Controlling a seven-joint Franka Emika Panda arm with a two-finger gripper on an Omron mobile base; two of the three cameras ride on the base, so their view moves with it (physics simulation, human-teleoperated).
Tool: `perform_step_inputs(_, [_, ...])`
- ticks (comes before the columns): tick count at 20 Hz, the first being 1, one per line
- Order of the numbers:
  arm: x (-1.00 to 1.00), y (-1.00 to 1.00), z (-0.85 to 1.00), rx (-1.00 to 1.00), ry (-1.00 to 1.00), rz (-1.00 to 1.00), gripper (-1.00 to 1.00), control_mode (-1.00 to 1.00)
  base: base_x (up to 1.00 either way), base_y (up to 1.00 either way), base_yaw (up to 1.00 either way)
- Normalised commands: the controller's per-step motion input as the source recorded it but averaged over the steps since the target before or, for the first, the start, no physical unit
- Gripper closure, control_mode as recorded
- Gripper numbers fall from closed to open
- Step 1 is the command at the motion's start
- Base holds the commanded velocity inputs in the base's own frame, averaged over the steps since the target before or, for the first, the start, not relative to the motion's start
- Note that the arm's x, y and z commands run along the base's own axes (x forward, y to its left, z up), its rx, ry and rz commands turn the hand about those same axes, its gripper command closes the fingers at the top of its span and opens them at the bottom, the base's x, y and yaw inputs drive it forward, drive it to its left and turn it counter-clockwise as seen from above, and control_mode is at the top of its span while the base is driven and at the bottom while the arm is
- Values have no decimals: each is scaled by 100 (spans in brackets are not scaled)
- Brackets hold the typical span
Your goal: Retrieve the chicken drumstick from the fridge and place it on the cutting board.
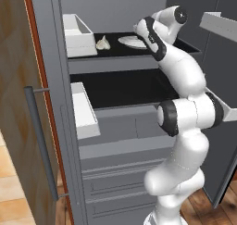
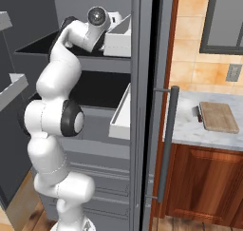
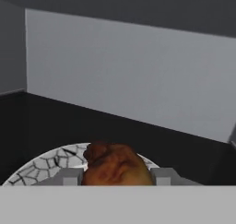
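Fridge (image 1: 51,57) open, bar handle (image 1: 39,140) at far left in left base view. White bin (image 1: 76,34) on left of top shelf, garlic (image 1: 102,43) just right of it, then plate (image 1: 129,41) near shelf middle. Second bin (image 1: 85,110) one shelf down, left side. Arm reaching into top shelf over plate.

In hand view: gripper (image 3: 117,177) closed narrow on drumstick (image 3: 115,167), one finger at each side of meat, touching. Drumstick sitting on crackle-pattern plate (image 3: 44,165), dark shelf and grey back wall beyond. Cannot tell if lifted off plate yet; looks not.

Farther right, in right base view: open fridge door with bar handle (image 2: 167,144), then desk (image 2: 185,130) with board (image 2: 218,117) lying flat, nothing on it, small dark handle at its left end. Well apart from fridge shelf.

Progress, judged: door open done, reach done, grasp done or just seated. Left: lift off plate, withdraw clear of shelf and bins, carry right to desk, set down on board, release. Roughly a third through.
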Motion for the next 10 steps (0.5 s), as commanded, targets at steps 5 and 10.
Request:
perform_step_inputs(5, [-100,9,5,0,-13,3,100,-100,0,0,0])
perform_step_inputs(10, [-100,12,0,0,1,2,100,-100,0,0,0])
